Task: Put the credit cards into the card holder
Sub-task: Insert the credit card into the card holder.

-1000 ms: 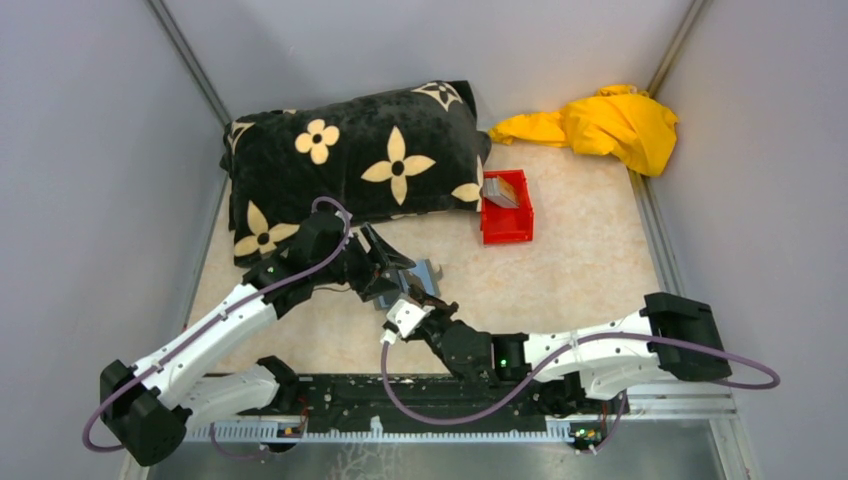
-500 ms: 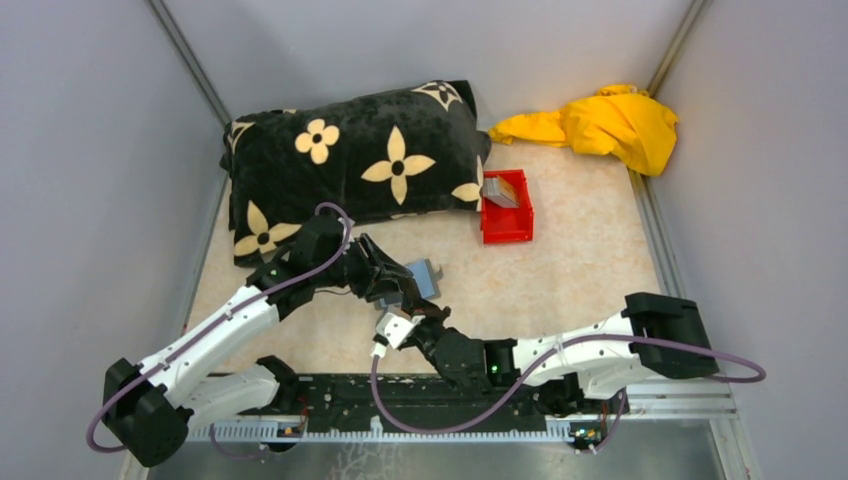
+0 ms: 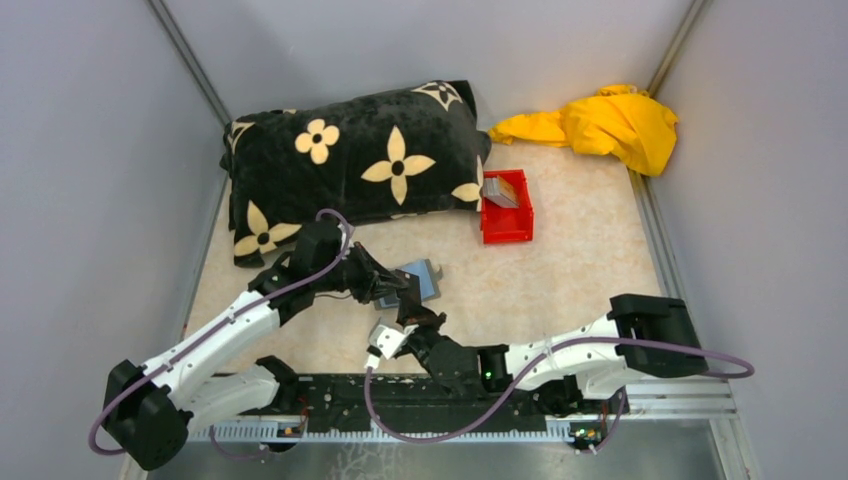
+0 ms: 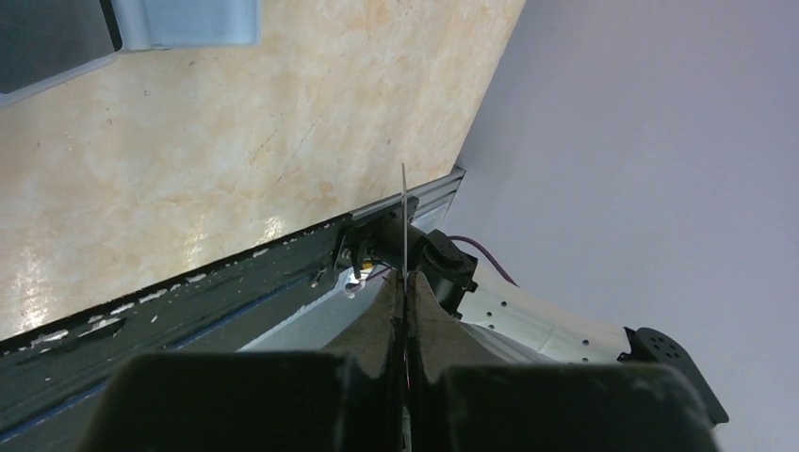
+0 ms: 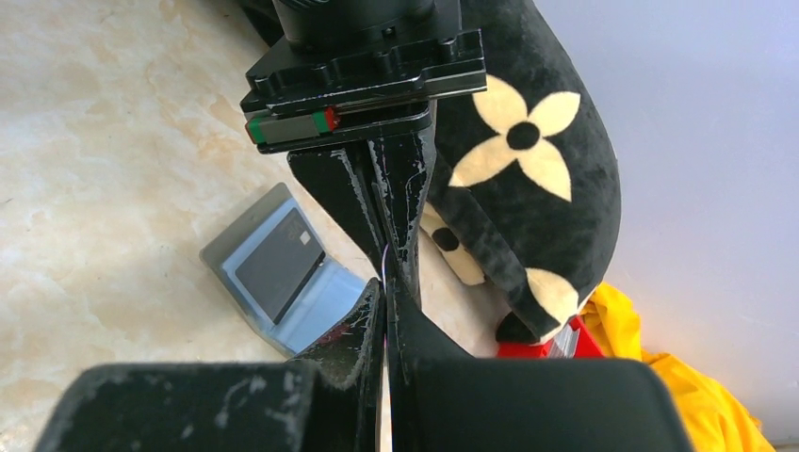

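Over the beige table (image 3: 570, 285), my left gripper (image 4: 403, 290) just clamped the credit card (image 4: 403, 212). My right gripper (image 5: 384, 306) pinches it too; handover begun

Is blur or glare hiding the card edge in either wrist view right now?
Left wrist: the thin flat card reads as a crisp edge-on line; the left gripper pinching it is dark and soft; slight glare on the beige stone-pattern table. Right wrist: the right gripper is blurred, the open grey folding card holder sharp. Top external: even light.
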{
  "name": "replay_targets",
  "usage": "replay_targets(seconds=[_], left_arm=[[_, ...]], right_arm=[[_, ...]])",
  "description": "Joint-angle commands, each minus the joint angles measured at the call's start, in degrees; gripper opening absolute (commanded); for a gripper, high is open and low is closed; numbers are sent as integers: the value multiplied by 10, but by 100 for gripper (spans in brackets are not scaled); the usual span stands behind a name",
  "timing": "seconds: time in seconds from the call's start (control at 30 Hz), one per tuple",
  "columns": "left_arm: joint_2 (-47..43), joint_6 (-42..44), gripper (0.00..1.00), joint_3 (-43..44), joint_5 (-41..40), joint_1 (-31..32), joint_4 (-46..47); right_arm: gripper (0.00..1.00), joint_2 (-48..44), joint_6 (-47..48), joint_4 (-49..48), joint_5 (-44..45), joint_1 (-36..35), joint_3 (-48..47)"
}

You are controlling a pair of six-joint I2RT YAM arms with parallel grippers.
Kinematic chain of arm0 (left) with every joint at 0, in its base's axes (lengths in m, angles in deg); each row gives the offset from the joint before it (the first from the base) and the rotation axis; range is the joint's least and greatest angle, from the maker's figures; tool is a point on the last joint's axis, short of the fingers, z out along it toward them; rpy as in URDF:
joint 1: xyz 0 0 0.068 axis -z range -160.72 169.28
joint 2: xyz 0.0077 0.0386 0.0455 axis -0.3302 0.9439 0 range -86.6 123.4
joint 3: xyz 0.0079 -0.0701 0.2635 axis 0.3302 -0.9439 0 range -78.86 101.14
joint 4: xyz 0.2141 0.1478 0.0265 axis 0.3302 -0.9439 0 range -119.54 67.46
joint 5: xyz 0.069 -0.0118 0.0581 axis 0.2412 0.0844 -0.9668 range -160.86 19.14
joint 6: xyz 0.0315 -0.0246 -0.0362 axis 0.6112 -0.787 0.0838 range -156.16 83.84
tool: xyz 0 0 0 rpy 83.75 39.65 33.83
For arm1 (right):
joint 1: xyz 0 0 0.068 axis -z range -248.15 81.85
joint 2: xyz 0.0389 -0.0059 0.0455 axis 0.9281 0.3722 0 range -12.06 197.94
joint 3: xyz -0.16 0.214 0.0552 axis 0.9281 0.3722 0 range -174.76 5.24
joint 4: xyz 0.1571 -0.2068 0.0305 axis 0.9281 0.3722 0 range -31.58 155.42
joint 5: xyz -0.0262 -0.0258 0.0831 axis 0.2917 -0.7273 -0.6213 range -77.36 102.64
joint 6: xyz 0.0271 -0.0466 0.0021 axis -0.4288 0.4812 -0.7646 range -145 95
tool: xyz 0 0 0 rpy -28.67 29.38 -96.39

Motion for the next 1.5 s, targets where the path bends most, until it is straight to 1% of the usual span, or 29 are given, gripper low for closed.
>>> replay_targets(seconds=[0.0, 0.1, 0.2, 0.3, 0.33, 0.4, 0.53, 0.7, 0.77, 0.83, 0.87, 0.97, 1.03, 1.1, 1.2, 1.37, 1.47], left_arm=[[-16, -5, 0, -20, 12, -7, 46], [-23, -7, 0, -35, -2, -7, 72], [-24, 1, 0, -43, -39, -8, 84], [-24, 15, 0, -53, -80, -7, 96], [-25, 20, 0, -58, -94, -8, 104], [-27, 32, 0, -65, -125, -8, 109], [-29, 53, 0, -88, -161, -8, 132], [-26, 84, 0, -116, -174, -8, 168], [-22, 96, 0, -128, -175, -7, 187], [-14, 109, 0, -132, -175, -8, 200], [-9, 116, 0, -134, -175, -8, 204], [5, 138, 0, -139, -172, -8, 226], [15, 151, 0, -141, -170, -7, 236], [28, 159, 0, -141, -168, -8, 243], [43, 167, 0, -146, -169, -8, 253], [63, 179, 0, -164, -182, -8, 284], [76, 183, 0, -172, -185, -7, 300]], right_arm=[[0, 4, -4, -28, 17, -13, 0], [1, 10, -29, -15, 37, -13, 0], [23, 7, -77, 14, 49, -13, 1], [39, -9, -128, 35, 57, -13, 8], [42, -17, -146, 43, 57, -13, 11], [46, -35, -178, 58, 58, -13, 16], [47, -73, -229, 80, 64, -12, 25], [47, -116, -283, 82, 67, 5, 41], [47, -128, -323, 111, 57, 25, 39], [44, -139, -383, 162, 30, 59, 29], [42, -143, -405, 168, 14, 75, 30], [31, -146, -446, 194, -31, 127, 19], [21, -138, -470, 212, -63, 155, 8], [11, -121, -498, 235, -97, 183, -10], [0, -92, -532, 256, -141, 220, -32], [0, -41, -592, 275, -245, 286, -59], [0, -10, -605, 278, -278, 309, -73]])
